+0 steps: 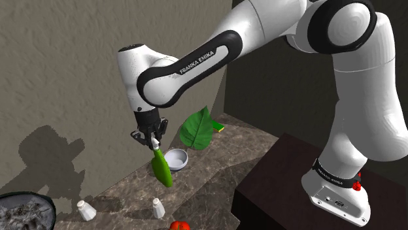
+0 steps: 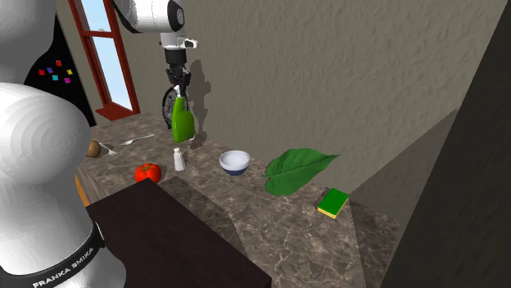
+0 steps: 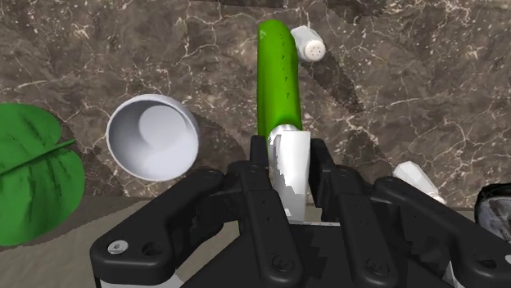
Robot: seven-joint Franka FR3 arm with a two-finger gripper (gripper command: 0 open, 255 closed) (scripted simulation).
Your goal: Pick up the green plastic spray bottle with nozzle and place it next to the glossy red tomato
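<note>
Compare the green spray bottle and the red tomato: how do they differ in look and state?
The spray bottle is green and long; the tomato is red and round. The spray bottle hangs from the hand, clasped at its white nozzle, above the counter; the tomato rests on the counter. The spray bottle is tilted and clearly longer than the tomato.

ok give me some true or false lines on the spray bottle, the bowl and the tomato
1. The black two-finger gripper is shut on the top of the glossy green spray bottle. True.
2. That bottle lies flat on the dark marbled counter. False: it hangs tilted from the gripper.
3. The round red tomato sits in the round white bowl. False: it rests on the counter, apart from the bowl.
4. The bowl is empty. True.
</note>
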